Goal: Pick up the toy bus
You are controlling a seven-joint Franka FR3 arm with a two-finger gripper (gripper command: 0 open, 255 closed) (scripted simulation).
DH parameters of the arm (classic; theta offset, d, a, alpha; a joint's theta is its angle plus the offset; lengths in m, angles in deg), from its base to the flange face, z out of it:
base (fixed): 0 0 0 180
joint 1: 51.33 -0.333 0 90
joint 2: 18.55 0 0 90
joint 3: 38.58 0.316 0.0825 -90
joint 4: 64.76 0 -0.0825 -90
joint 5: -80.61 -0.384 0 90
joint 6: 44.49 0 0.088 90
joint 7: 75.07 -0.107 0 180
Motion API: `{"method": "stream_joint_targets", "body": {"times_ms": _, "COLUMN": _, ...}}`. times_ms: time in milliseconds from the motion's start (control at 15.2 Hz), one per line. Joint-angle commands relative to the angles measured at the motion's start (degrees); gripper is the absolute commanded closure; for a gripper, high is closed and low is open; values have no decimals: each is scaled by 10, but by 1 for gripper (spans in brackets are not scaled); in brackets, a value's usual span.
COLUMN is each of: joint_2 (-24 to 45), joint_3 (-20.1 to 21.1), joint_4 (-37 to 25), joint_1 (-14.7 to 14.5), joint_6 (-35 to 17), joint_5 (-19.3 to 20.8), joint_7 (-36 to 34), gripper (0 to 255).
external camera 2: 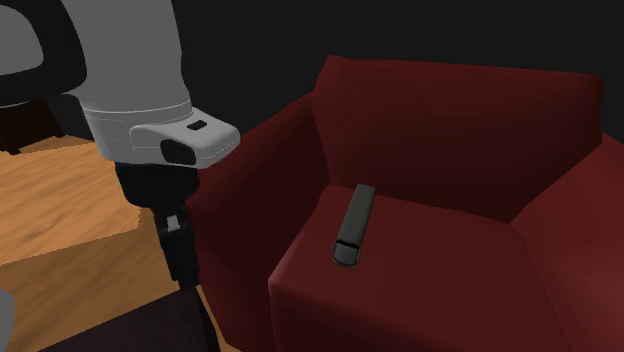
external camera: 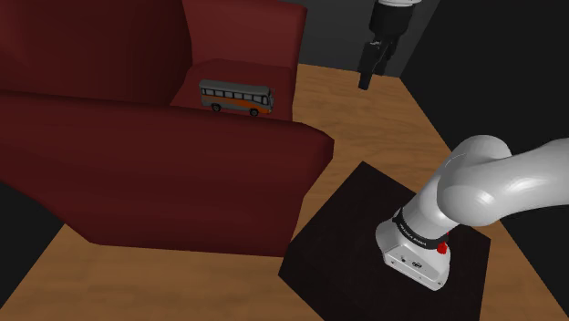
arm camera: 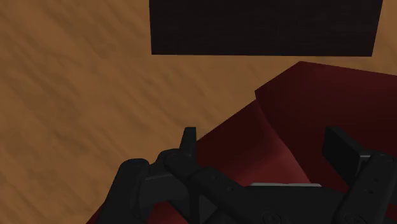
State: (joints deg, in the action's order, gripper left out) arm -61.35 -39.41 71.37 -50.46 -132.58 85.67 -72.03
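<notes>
The toy bus [external camera: 236, 97] stands upright on its wheels on the seat cushion [external camera: 260, 75] of a dark red armchair [external camera: 164, 173], close to the near armrest, with one long side turned to the shoulder camera. It has a grey roof, a row of dark windows and an orange band low along its side (in the second exterior view it reads as a plain dark oblong lying lengthwise on the cushion).

In the shoulder view the gripper [external camera: 365, 80] hangs at about three o'clock of the bus, well apart from it, pointing down over the wooden floor [external camera: 374, 128] past the chair's far armrest. The white arm [external camera: 492, 182] rises from the dark stand [external camera: 351, 242] at five o'clock of the bus. In the second exterior view the bus lies at roughly two o'clock of the gripper, with the chair's armrest between them.

In the wrist view the two black fingers [arm camera: 189, 143] stand wide apart with nothing clasped. Between them shows the red upholstery, and beyond it lie the floor and the stand's dark top.
</notes>
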Motion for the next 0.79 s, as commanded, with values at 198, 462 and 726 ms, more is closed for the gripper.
{"method": "stream_joint_targets", "body": {"times_ms": 198, "joint_2": 61, "joint_3": -9, "joint_4": -17, "joint_1": -7, "joint_6": -48, "joint_5": 0, "joint_7": 21, "gripper": 0}}
{"method": "stream_joint_targets", "body": {"times_ms": 462, "joint_2": 144, "joint_3": -18, "joint_4": -50, "joint_1": -17, "joint_6": -103, "joint_5": -3, "joint_7": 49, "gripper": 0}}
{"method": "stream_joint_targets", "body": {"times_ms": 726, "joint_2": 229, "joint_3": -25, "joint_4": -95, "joint_1": -27, "joint_6": -149, "joint_5": -11, "joint_7": 79, "gripper": 0}}
